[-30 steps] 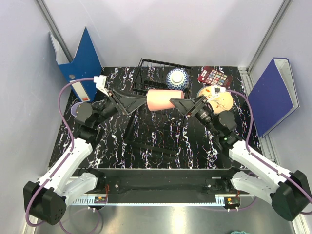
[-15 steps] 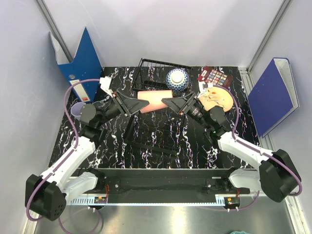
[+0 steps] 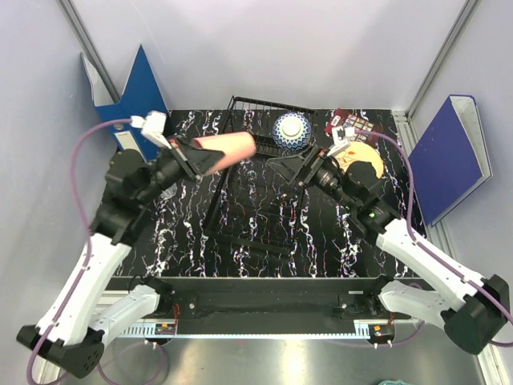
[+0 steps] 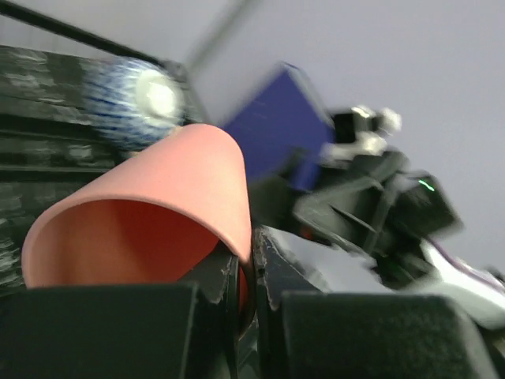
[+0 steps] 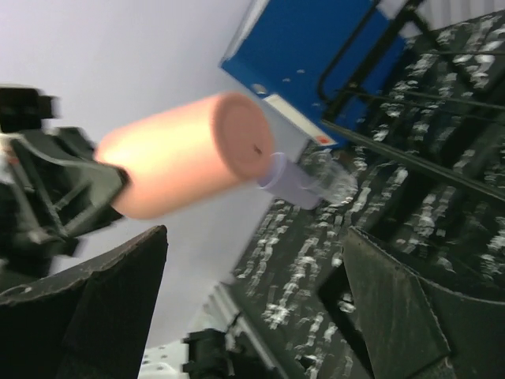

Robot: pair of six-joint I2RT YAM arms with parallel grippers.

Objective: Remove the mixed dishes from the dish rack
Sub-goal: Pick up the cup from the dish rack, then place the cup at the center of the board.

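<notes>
My left gripper (image 3: 200, 159) is shut on the rim of the salmon-pink cup (image 3: 227, 147), holding it on its side in the air over the table's left half. In the left wrist view the two fingers (image 4: 225, 276) pinch the cup's wall (image 4: 158, 205). My right gripper (image 3: 287, 170) stands open and holds nothing, to the right of the cup. The blue-and-white bowl (image 3: 290, 130) sits upside down in the black wire dish rack (image 3: 255, 104). A cream orange-patterned plate (image 3: 362, 160) lies at the right. A lavender cup (image 5: 286, 178) and a clear glass (image 5: 327, 180) stand by the left binder.
A blue binder (image 3: 132, 100) leans at the back left and another (image 3: 453, 156) at the right. A dark red palette (image 3: 353, 124) lies behind the plate. Black rack wires (image 3: 218, 200) run across the table's middle.
The left gripper closed on the pink cup's rim and carried it up and to the left. The right gripper opened and let the cup go.
</notes>
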